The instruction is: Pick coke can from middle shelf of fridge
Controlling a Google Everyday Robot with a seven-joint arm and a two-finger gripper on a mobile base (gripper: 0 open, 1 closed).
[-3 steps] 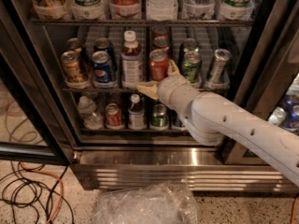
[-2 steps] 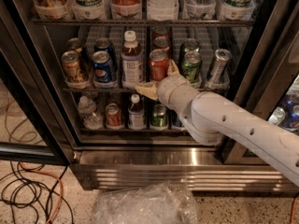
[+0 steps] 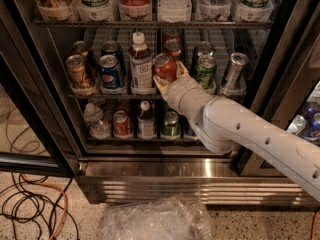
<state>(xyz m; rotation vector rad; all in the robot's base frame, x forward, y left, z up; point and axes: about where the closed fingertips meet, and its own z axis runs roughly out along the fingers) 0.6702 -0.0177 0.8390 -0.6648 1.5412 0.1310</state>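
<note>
1. one pale two-finger gripper is closing on the red aluminium coke can, tilted, at the front of the grey wire middle shelf in the dark-framed fridge.
2. i judge the grasp nearly made; next calls for a lift and straight withdrawal.

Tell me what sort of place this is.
Probably an office or shop drinks corner: a stocked commercial fridge, cables on the floor. The gripper is at the coke can on the middle shelf.

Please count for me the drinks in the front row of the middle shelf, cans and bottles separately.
Cans: 5 (brown can, blue can, coke can, green can, silver can)
Bottles: 1, the white-capped bottle
Total: 6
The gripper is closing around the tilted coke can.
</note>
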